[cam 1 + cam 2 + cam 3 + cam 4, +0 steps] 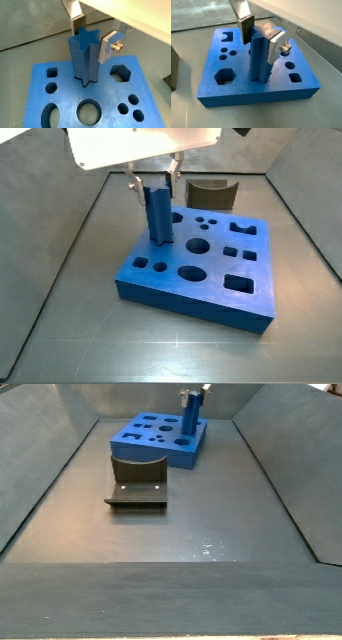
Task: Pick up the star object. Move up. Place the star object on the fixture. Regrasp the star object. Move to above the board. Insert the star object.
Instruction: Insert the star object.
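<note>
The star object (85,55) is a blue peg with a star-shaped end, standing upright with its lower end in the star hole of the board (60,95). My gripper (92,40) is shut on the peg's top, one silver finger pressed on each side, as both wrist views show (259,42). In a side view the peg (159,213) rises near the middle of the board's (201,293) left edge under the gripper (154,183). The dark fixture (210,193) stands just behind the board. From the opposite side the peg (191,412) stands at the board's (140,439) far right.
The board carries round, oval, square and hexagonal holes (224,77). Grey sloping walls (40,474) enclose the floor on both sides. The fixture (138,484) lies in front of the board on open grey floor (174,544).
</note>
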Tool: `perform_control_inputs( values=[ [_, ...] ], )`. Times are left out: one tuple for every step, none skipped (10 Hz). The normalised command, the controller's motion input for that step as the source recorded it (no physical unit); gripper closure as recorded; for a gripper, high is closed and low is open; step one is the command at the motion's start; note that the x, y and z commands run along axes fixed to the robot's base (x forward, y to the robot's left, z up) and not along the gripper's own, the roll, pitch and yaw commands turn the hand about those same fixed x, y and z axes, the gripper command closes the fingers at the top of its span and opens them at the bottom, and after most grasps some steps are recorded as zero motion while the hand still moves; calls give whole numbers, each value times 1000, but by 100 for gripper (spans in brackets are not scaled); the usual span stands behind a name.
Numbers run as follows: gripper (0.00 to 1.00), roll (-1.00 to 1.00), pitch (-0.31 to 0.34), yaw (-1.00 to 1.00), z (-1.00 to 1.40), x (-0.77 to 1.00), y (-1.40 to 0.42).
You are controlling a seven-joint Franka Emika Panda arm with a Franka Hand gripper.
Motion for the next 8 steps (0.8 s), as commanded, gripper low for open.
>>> perform_control_inputs(
  values=[
    [100, 383, 220, 211, -203, 231, -46],
    [100, 289, 203, 94, -89, 214, -91],
    [100, 117, 34, 0, 0, 63, -97],
    [100, 20, 0, 0, 0, 0, 0],
    [100, 389, 0, 0, -434, 57, -131],
    [100, 443, -134, 0, -886, 0, -109],
    [100, 354, -129, 17, -971, 0, -54],
    [100, 351, -129, 34, -974, 0, -26]
  ],
)
